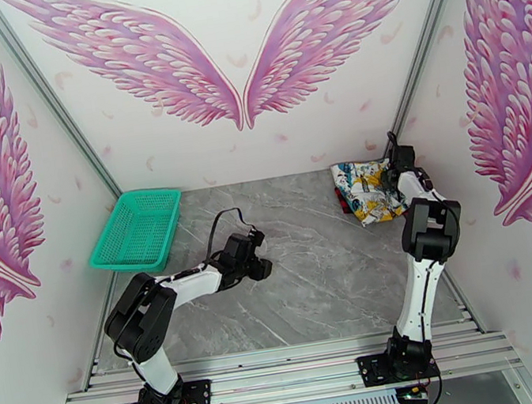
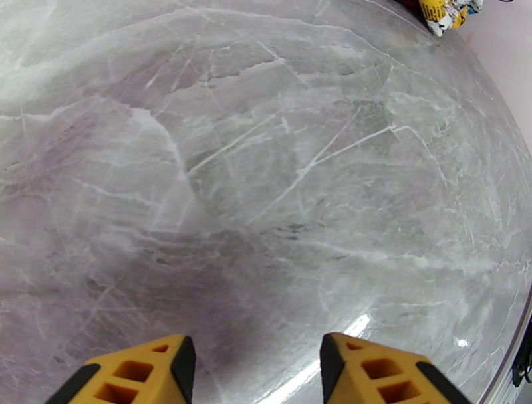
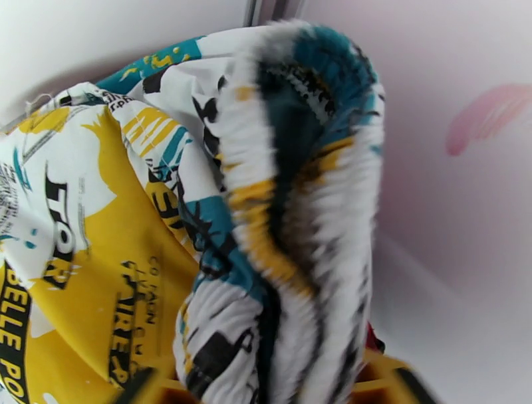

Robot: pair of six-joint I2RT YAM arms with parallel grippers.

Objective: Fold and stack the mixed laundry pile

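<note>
- Two garments lie as one heap in the far right corner of the grey marble-pattern surface (image 1: 316,271). On top is a white soft cloth garment with yellow, teal and blue cartoon print (image 1: 364,190).
- A sliver of red cloth (image 1: 343,202) peeps out at its left edge. It is likely the plaid piece, but too little shows to be sure.
- Printed garment is bunched, with no clear long axis. In the right wrist view one thick ribbed fold stands up, running straight away from the camera.
- Yellow right fingers (image 3: 382,385) straddle that fold, one on each side, and cloth fills the gap. Cannot tell whether they pinch it or merely flank it.
- Yellow left fingers (image 2: 143,372) are moderately wide apart with nothing between them. They hover over bare surface near the middle, with the heap well off toward the far right.
- Judgement: the right arm is far nearer. The coming move turns on that fold lying between its fingers.
- Teal plastic mesh basket (image 1: 138,230) sits far left, well apart.
</note>
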